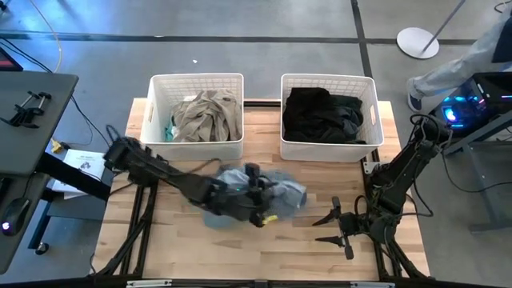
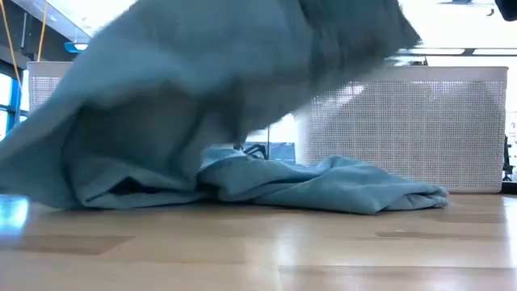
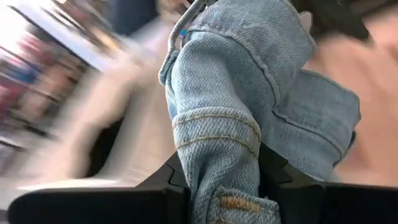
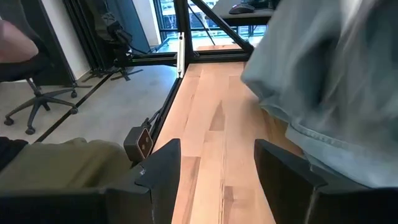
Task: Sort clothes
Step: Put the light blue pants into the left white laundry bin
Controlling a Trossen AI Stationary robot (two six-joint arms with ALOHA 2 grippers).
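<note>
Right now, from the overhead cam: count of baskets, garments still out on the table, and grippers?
White lattice baskets: 2, the left basket with beige clothes, the right basket with black clothes.
Garments on the table: 1, the light blue denim garment, clamped in the left gripper.
Grippers: 2, the right gripper open, holding nothing.
Total: 5
</note>
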